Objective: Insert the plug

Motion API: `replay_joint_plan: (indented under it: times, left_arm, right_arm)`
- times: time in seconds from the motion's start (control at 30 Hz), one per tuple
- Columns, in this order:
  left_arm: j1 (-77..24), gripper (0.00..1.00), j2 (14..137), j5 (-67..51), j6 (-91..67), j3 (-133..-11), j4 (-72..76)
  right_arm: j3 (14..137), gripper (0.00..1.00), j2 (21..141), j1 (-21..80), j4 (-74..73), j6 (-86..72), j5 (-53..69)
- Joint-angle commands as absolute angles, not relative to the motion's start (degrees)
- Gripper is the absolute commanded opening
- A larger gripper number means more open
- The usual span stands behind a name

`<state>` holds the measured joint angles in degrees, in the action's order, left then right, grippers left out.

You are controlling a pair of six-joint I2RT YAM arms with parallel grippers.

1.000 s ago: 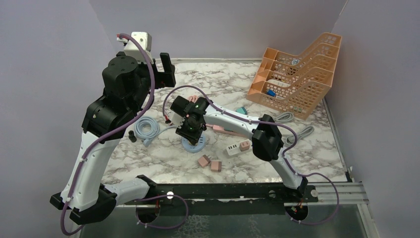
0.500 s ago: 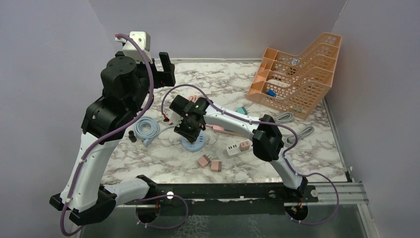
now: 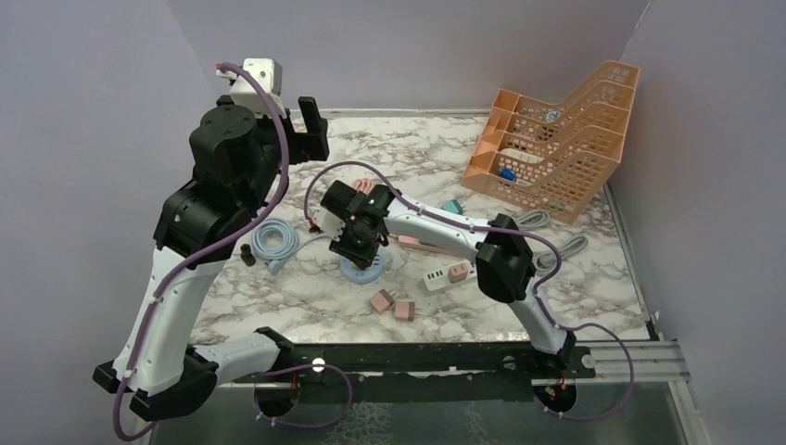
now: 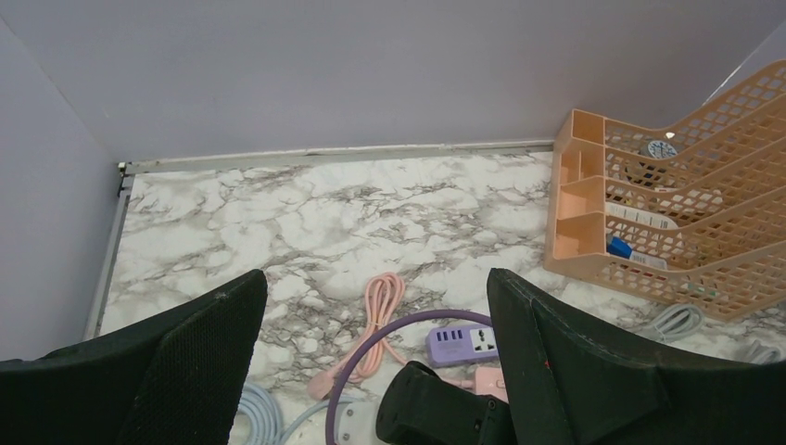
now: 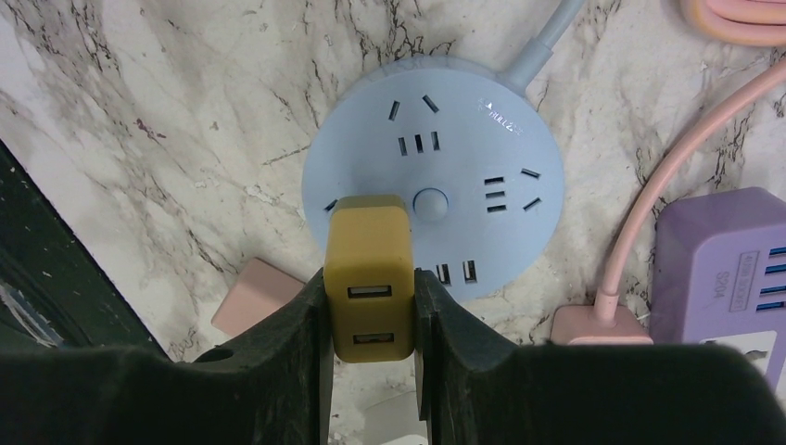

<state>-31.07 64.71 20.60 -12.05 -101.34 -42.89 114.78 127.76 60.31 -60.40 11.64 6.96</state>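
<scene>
My right gripper [image 5: 371, 311] is shut on a mustard-yellow USB charger plug [image 5: 369, 269], its two USB ports facing the camera. The plug stands over the near left part of a round pale-blue socket hub [image 5: 463, 162] that lies flat on the marble table. I cannot tell whether its prongs are in a socket. In the top view the right gripper [image 3: 357, 245] hangs just above the hub [image 3: 364, 271]. My left gripper [image 3: 310, 130] is open and empty, raised high at the back left, its fingers [image 4: 185, 371] wide apart.
A purple power strip [image 5: 732, 269] and a pink cable [image 4: 382, 306] lie just behind the hub. Pink adapters [image 3: 392, 304] lie in front of it and a white strip to the right of it. A coiled blue cable [image 3: 275, 239] is to the left. An orange mesh organizer [image 3: 556, 139] stands at the back right.
My right gripper with the yellow plug has stayed in place over the round hub. The left arm has barely moved.
</scene>
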Motion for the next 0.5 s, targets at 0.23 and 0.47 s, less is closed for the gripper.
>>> replay_joint_plan:
  times: [0.23, 0.47]
  left_arm:
    - [-30.7, 0.91, 63.8, 20.7, -11.4, -100.2, -41.2]
    - [-30.7, 0.91, 63.4, 20.9, -11.4, -99.8, -41.1]
  right_arm:
    - [112.7, 0.01, 129.4, 60.7, -60.6, 13.9, 11.3]
    - [111.6, 0.01, 129.6, 60.7, -57.1, 12.4, 10.0]
